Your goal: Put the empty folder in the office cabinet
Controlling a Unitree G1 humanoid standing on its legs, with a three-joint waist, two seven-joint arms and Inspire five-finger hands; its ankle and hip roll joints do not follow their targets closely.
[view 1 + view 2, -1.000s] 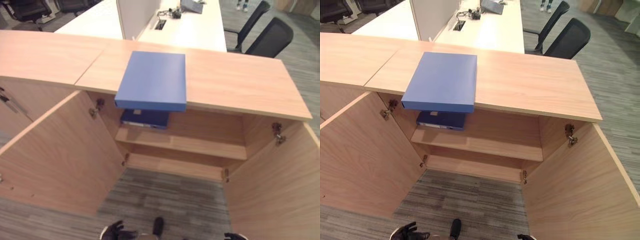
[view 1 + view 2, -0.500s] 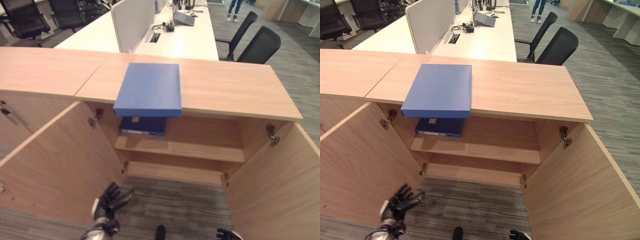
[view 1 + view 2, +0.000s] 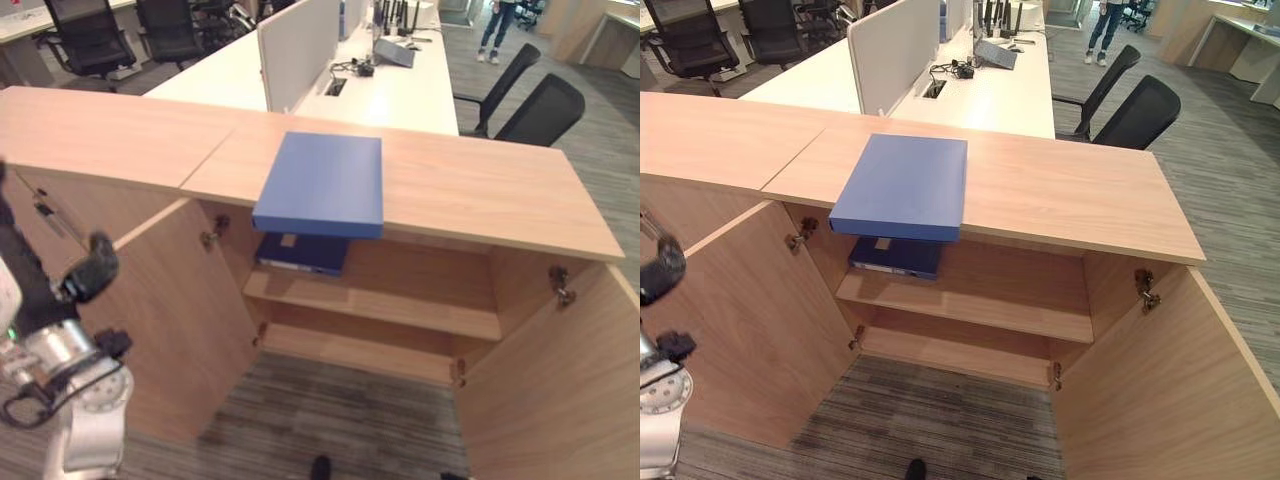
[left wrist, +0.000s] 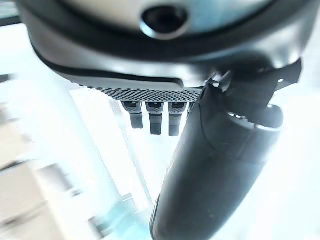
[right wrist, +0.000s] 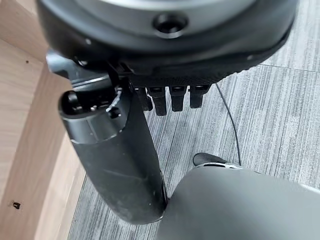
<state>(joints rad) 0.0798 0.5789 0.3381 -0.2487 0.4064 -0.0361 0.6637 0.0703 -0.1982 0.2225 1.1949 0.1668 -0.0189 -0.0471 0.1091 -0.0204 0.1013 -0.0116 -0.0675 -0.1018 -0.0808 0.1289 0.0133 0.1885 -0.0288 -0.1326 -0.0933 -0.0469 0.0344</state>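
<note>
Folder (image 3: 321, 185): blue, flat, lying on the wooden top of the cabinet (image 3: 480, 190), its near edge jutting slightly past the front lip; held by neither hand.

Cabinet: light wood, both doors swung open. Left door (image 3: 180, 320) and right door (image 3: 560, 400) stand wide to either side. Inside, an upper shelf (image 3: 400, 310) and a lower board beneath it.

Second folder (image 3: 300, 252): dark blue, lying flat at the left end of the upper shelf, directly below the first.

Left hand (image 4: 215, 165): raised at the left, well apart from the folder; fingers relaxed and straight, holding nothing.

Right hand (image 5: 120, 160): over grey carpet (image 5: 280, 115) beside the wooden door; fingers straight, empty.

Behind the cabinet: white desks (image 3: 970, 90) with a divider panel (image 3: 890, 50), black office chairs (image 3: 1135, 105), a person's legs (image 3: 1108, 18) far off.
</note>
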